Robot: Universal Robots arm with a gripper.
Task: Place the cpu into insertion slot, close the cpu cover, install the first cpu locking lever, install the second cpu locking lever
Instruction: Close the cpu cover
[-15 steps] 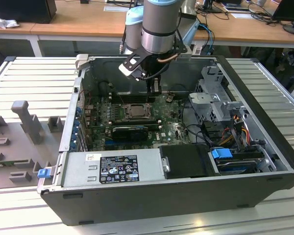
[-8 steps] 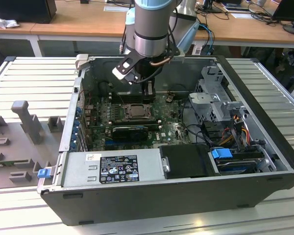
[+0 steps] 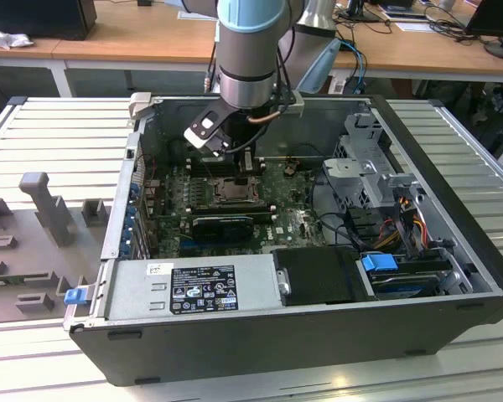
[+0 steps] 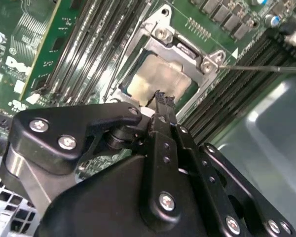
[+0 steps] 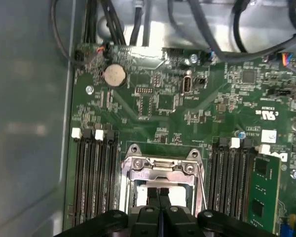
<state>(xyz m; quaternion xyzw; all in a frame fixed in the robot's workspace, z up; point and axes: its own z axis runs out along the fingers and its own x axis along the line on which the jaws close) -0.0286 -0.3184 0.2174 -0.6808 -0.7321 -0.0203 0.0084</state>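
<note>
Exterior view, from its left: blocky grey plastic fixtures [image 3: 46, 205] lying on a ribbed sheet-metal counter [image 3: 59, 126]. Next, an open black computer case [image 3: 318, 339] set flat on that counter, with a boxy grey power supply [image 3: 193, 289] along the near wall and a green circuit board [image 3: 172, 188] on the case floor. Over the board's middle, a smooth round silver-and-blue arm [image 3: 250, 50] hanging down above the insertion slot [image 3: 232, 191], a small square socket ringed in bright metal. Further toward the exterior view's right, a perforated steel drive cage [image 3: 360, 172] and a blue plastic latch [image 3: 380, 262].

In the first wrist view: a dull grey case wall [image 5: 29, 123], then long black memory slots [image 5: 93, 173] with white clips, a round shiny coin cell [image 5: 114, 75], and the cpu cover [image 5: 160, 171], a thin silver frame plate lying flat over the socket. Through its square window, the cpu [image 5: 180, 195], matt silver-grey, seated in the slot. Beyond that, more black slots and a green memory module [image 5: 265, 190] standing in one of them.

In both wrist views, the claw [image 4: 163, 98] with its two black fingers pressed together, nothing between them, serrated tips right over the chip's top near the window's edge; cannot tell whether touching. In the second wrist view, a thin straight metal rod [image 4: 266, 68] running from the socket's corner out over the memory slots.
</note>
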